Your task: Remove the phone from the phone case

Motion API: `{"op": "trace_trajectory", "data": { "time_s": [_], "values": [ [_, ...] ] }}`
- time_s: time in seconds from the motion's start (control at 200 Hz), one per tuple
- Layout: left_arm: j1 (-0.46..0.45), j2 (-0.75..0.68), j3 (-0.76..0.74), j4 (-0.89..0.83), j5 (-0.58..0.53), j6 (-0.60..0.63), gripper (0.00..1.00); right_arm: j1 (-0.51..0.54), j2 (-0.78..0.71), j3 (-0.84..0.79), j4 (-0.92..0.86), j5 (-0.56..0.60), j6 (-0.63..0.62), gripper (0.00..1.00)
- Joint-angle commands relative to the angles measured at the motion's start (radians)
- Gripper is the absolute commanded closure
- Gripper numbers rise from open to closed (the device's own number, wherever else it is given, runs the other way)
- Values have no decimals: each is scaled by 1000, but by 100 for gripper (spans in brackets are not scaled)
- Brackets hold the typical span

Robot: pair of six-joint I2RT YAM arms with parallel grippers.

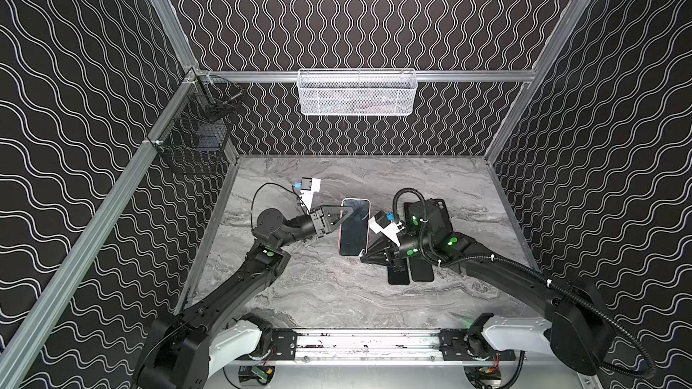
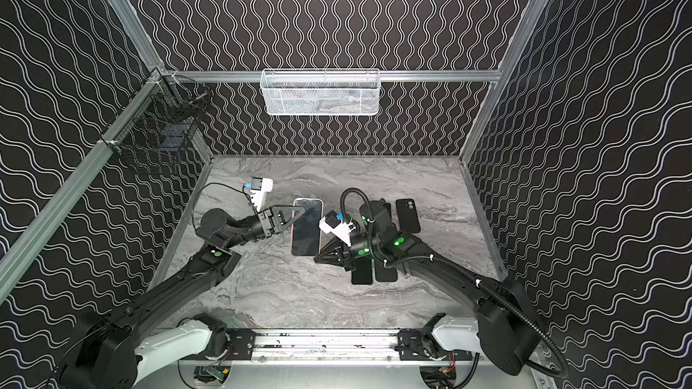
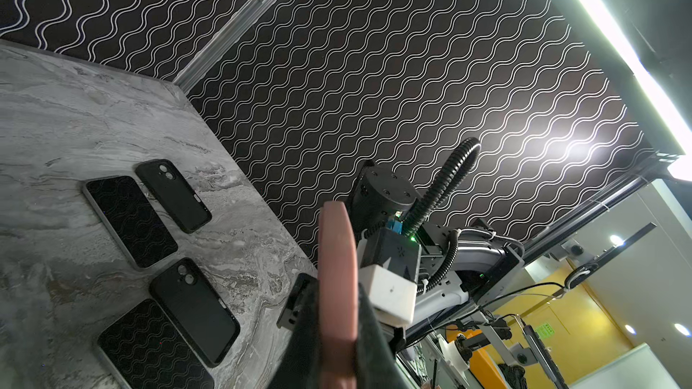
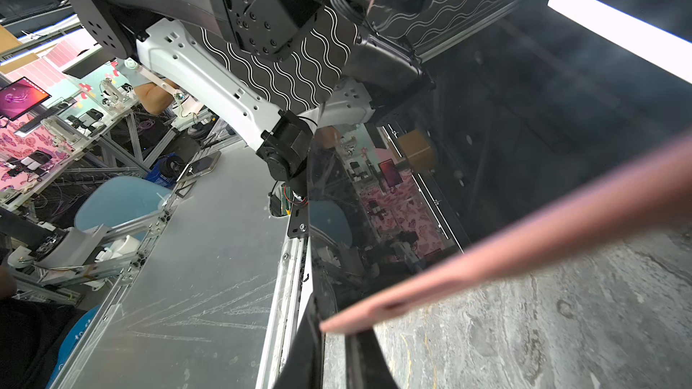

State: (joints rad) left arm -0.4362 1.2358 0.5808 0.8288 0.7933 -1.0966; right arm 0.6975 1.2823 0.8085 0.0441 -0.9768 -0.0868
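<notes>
While Both Grippers Pinch, Peel One Corner

Since the phone (image 1: pixel 354 232) sits screen-up inside its pink case (image 3: pixel 337 275), mid-table, the step in hand looks like prying the two apart. The left gripper (image 1: pixel 348 213) is clamped on its 10 o'clock edge, the right gripper (image 1: pixel 365 254) on its 5 o'clock corner. Best, I judge: one steadies the phone while the other rolls the rim off a corner, slowly, without twisting the glass. Keep clear of the spares (image 2: pixel 408 215) at 3 o'clock.
</notes>
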Motion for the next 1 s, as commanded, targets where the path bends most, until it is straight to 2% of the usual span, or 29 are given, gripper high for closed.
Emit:
{"op": "trace_trajectory", "data": {
  "time_s": [0.0, 0.285, 0.701, 0.991],
  "values": [
    [-6, -13, 4, 8, 3, -64, 100, -1, -6, -7, 61, 58, -11, 100],
    [-7, -6, 2, 42, -10, -93, 100, -1, -18, -42, 104, 76, 17, 100],
    [-6, -12, -1, 1, -44, -62, 100, -1, -90, -101, 157, 95, 71, 98],
    [-7, -61, 5, -93, -102, -24, 100, -1, -107, -128, 162, 57, 108, 77]
  ]
}}
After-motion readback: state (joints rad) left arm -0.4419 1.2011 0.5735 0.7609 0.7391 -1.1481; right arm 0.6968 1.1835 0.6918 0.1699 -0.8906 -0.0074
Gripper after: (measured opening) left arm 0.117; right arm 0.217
